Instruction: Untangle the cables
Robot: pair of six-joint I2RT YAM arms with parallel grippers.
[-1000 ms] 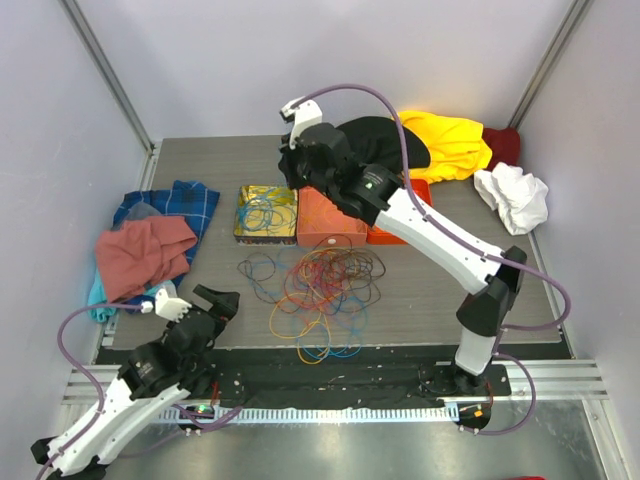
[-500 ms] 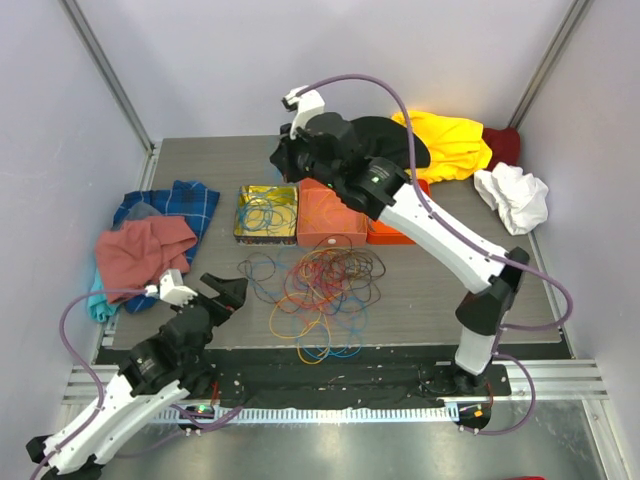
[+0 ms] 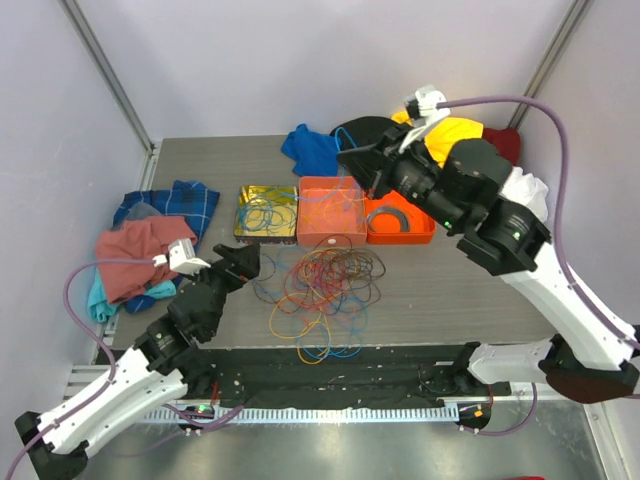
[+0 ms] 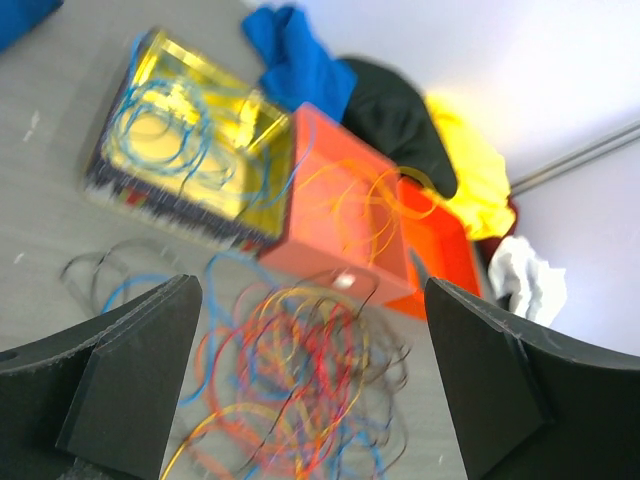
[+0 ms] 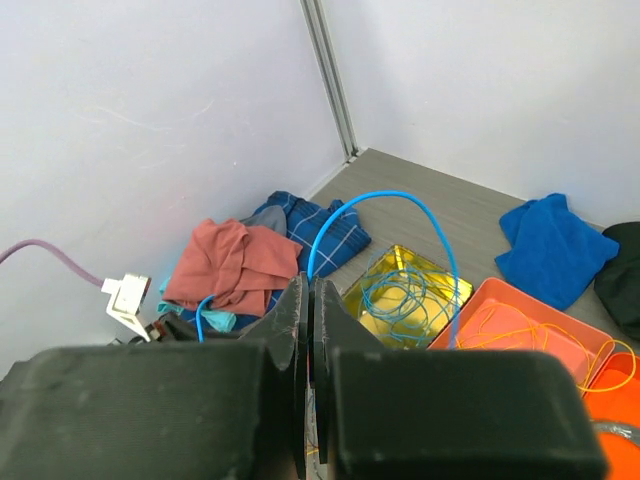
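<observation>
The cables lie in a messy tangle of orange, red, yellow, blue and dark loops on the table in front of the boxes. They are blurred in the left wrist view. My left gripper is open and empty, hovering just left of the tangle, which shows between its fingers. My right gripper is raised over the orange box and shut on a blue cable. This cable arcs up from the jaws and down towards the yellow tin.
The yellow tin holds blue cables, the orange box orange ones, and the orange tray a grey coiled ring. Cloths lie at the left and along the back: blue, black, yellow, white.
My right arm has swung from the back left up and to the right, uncovering the blue cloth, with a blue cable in its jaws. My left gripper has moved forward to the tangle.
</observation>
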